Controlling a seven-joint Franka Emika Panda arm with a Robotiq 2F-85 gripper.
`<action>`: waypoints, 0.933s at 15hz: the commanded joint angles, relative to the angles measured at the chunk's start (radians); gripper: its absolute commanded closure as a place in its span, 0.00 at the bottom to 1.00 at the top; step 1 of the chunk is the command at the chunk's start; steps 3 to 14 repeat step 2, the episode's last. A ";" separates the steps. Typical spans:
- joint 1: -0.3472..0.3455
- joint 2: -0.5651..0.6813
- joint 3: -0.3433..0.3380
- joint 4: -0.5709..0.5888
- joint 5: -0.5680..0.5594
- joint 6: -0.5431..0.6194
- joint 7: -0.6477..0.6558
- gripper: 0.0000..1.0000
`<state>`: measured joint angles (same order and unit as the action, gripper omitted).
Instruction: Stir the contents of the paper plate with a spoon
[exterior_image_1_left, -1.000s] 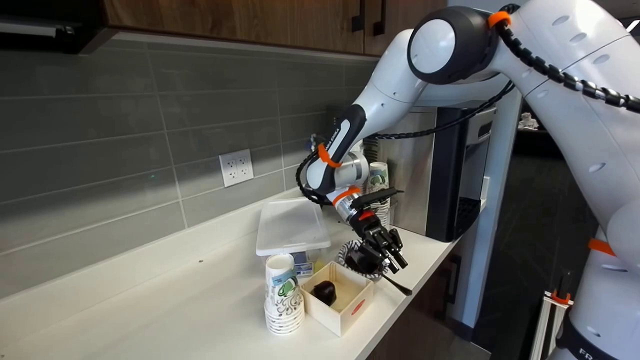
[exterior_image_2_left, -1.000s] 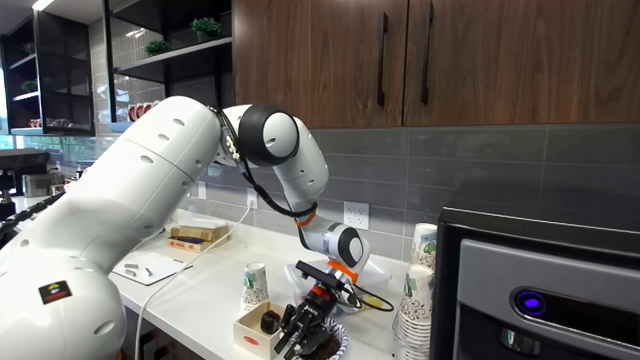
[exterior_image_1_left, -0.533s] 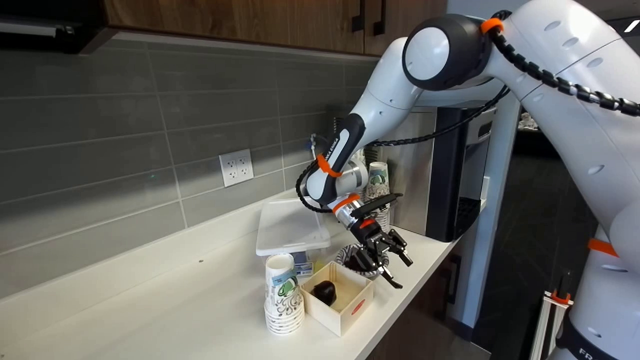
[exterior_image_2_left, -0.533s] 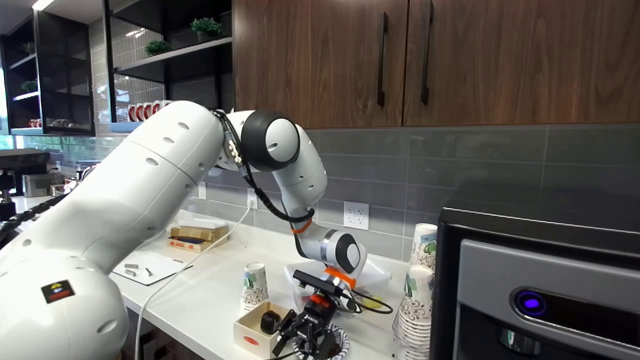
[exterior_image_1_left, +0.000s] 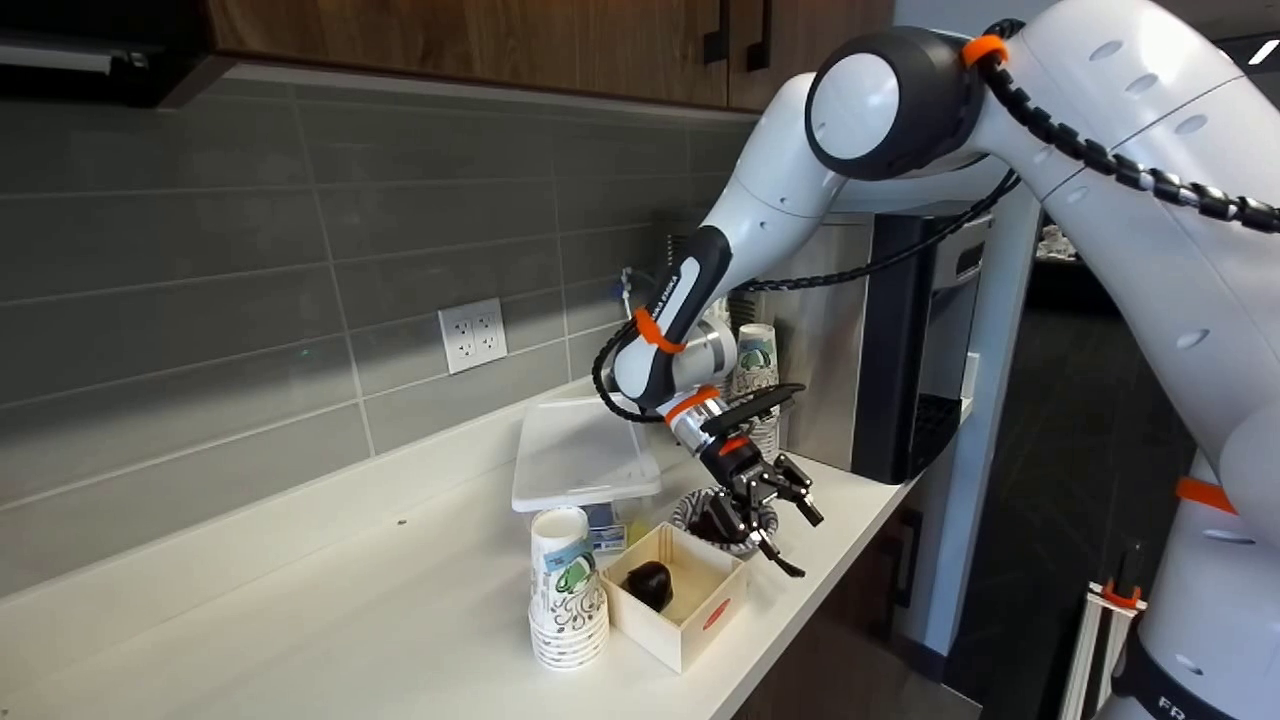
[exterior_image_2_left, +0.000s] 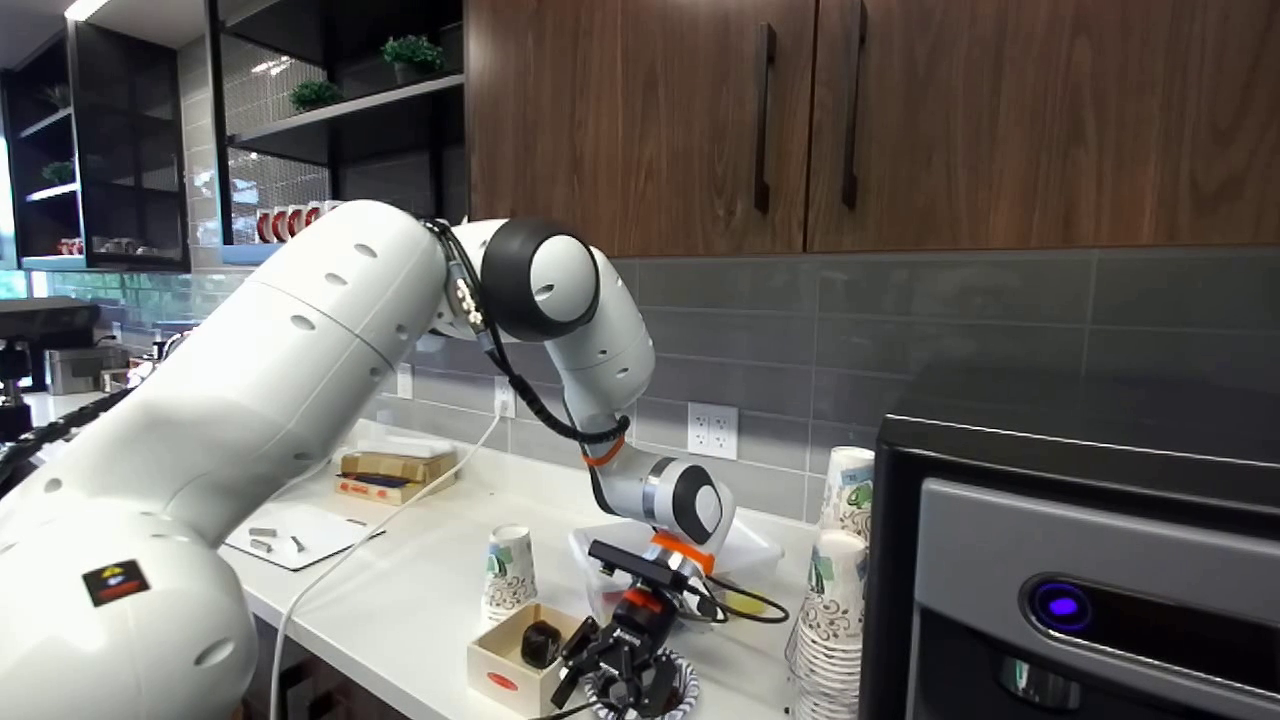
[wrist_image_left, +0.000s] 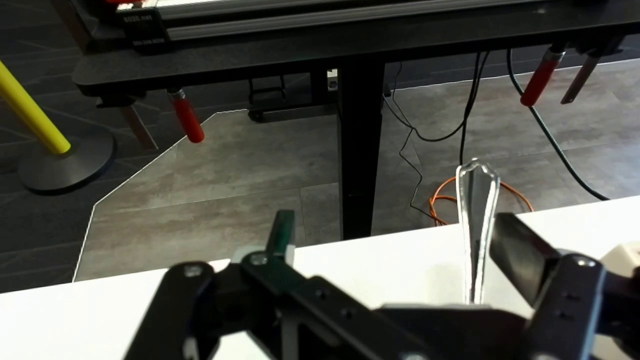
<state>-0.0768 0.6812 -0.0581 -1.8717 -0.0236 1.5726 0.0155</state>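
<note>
Holding its fingers wide apart, your gripper (wrist_image_left: 395, 225) has the flared handle of the spoon (wrist_image_left: 477, 225) between them, just beside one finger; you can't tell whether they touch. In the wrist view the gripper's own body cuts off the spoon's lower part, hiding its far end. In an exterior view the handle shows only as a thin dark sliver, out past the rim of the paper plate (exterior_image_1_left: 687, 508). The gripper covers much of the plate in both exterior views, leaving you part of a striped rim and some dark brown contents (exterior_image_1_left: 704, 527).

Just beside the plate is a pale open box (exterior_image_1_left: 640, 628), with a dark rounded lump (exterior_image_1_left: 648, 585) in it, too indistinct to name. Beyond that box, seen from the plate, stands a stack of paper cups (exterior_image_1_left: 568, 590). On the plate's wall side sits a lidded plastic tub (exterior_image_1_left: 583, 455). Across the plate from the box, a taller cup stack (exterior_image_2_left: 836, 600) is partly screened by your arm (exterior_image_1_left: 780, 190) in an exterior view.
</note>
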 joint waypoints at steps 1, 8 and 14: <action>0.014 -0.052 -0.002 -0.028 -0.016 0.015 0.007 0.00; 0.016 -0.058 -0.001 -0.028 -0.018 0.013 0.007 0.00; 0.016 -0.058 -0.001 -0.028 -0.018 0.013 0.007 0.00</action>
